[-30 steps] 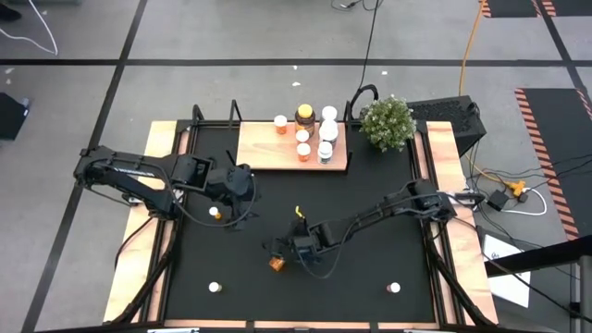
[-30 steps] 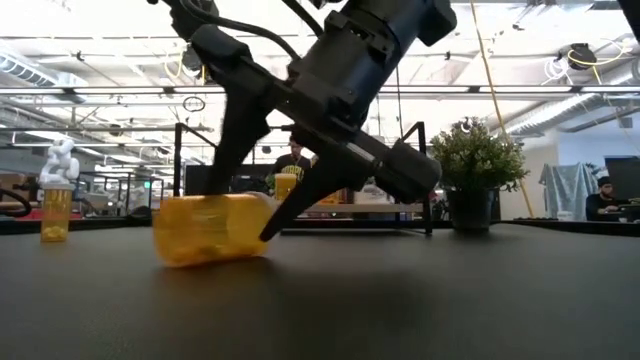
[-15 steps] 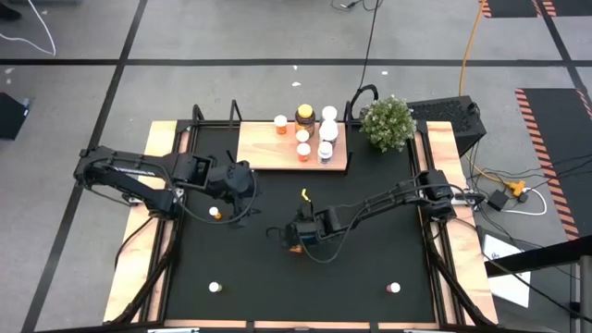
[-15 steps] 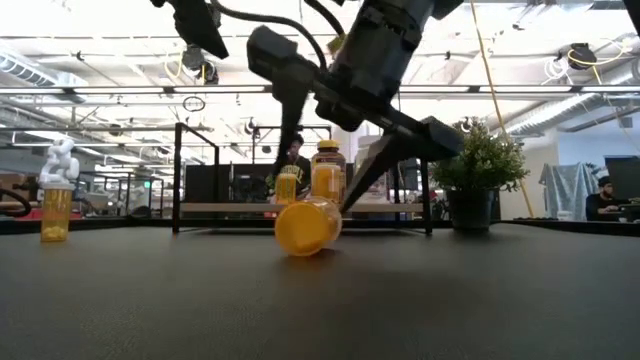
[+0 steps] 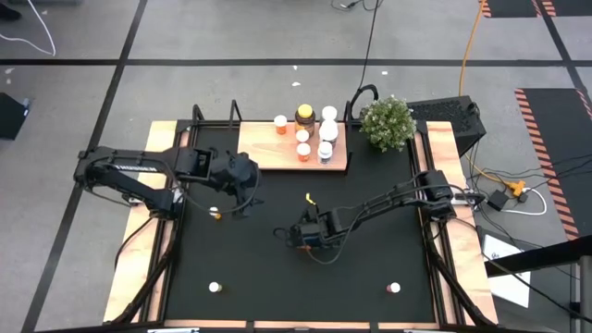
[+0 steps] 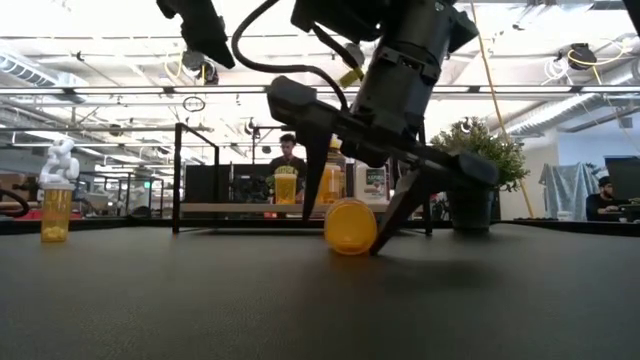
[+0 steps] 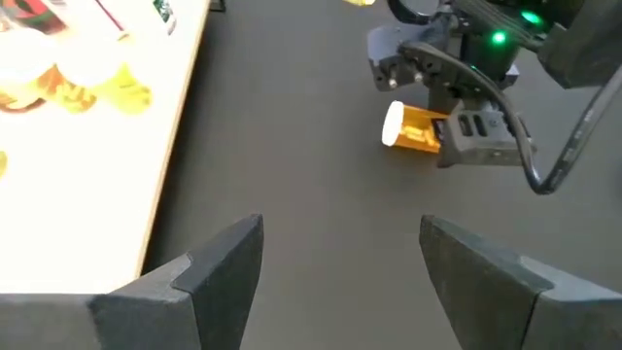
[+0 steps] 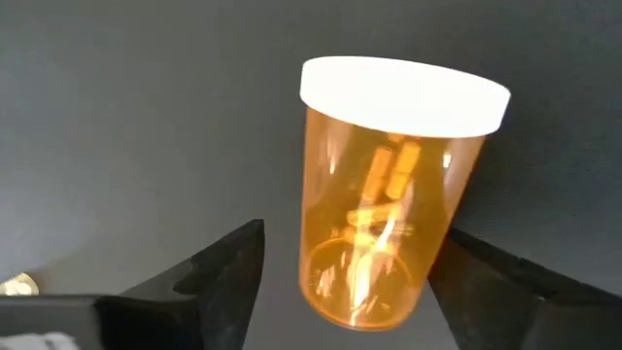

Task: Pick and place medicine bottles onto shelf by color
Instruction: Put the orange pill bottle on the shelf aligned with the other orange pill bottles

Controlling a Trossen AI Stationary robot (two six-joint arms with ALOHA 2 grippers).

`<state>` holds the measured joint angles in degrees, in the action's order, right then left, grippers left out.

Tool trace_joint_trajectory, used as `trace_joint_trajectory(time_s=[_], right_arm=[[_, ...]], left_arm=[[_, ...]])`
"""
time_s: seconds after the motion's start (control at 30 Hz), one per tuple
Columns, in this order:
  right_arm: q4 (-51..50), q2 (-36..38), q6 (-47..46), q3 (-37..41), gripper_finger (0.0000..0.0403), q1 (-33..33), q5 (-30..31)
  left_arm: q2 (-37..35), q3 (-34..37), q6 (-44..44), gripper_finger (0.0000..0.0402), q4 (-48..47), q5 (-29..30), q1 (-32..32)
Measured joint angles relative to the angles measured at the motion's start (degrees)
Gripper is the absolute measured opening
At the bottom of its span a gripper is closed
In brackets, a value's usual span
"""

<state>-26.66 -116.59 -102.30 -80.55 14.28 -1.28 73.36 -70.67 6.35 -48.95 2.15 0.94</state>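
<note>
An orange medicine bottle [image 8: 389,194] with a white cap lies on its side on the black mat [image 5: 370,277], near the middle. My right gripper [image 5: 296,237] stands over it from above, open, one finger on each side of its base end [image 6: 350,226]. My left gripper [image 7: 340,272] hovers open over the mat beside the shelf's near left corner, with nothing between its fingers. The light-wood shelf [image 5: 264,153] at the far edge carries several upright bottles, orange and white, and an amber jar [image 5: 304,116]. Another orange bottle [image 5: 215,213] stands on the mat below my left gripper. My right gripper comes down astride the lying orange bottle, fingers across it near its base. One finger [image 6: 393,213] is close against the bottle's side [image 8: 428,277]; I cannot tell whether it touches. The bottle rests on the mat along its side.
A green potted plant [image 5: 387,122] stands at the shelf's right end. Two more white-capped bottles stand near the mat's front edge, at left [image 5: 215,287] and right [image 5: 395,288]. Black posts [image 6: 178,175] rise at the shelf's corners. Bare mat lies between the arms.
My right gripper has opened and moved toward the far edge and a little to the right. The orange bottle, tilted in the fingers a second ago, now lies flat and has turned and rolled along the mat toward the shelf with the gripper. My left gripper has swung slightly right.
</note>
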Motion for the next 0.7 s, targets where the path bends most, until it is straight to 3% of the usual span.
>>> trace_joint_trajectory(time_s=[0.23, 0.37, 0.57, 0.7], right_arm=[[-3.06, 0.45, 7.75, 0.68, 0.0196, 0.2, 1.48], [-9.19, 2.5, 17.3, 0.93, 0.0166, 0.34, 6.76], [-11.85, 9.89, 36.3, 1.08, 0.0188, 0.33, 18.82], [-0.53, 16.87, 57.74, 4.81, 0.0199, 0.53, 22.18]], left_arm=[[0.0, 0.0, 0.61, 0.0276, -0.46, 0.0, -2.31], [-0.28, 0.0, 9.25, 0.0276, -0.49, 0.03, -3.61], [-2.46, 0.0, 11.29, 0.0276, 1.69, 0.32, -5.89], [-2.83, 0.0, 8.24, 0.0276, 10.16, -0.02, -6.4]])
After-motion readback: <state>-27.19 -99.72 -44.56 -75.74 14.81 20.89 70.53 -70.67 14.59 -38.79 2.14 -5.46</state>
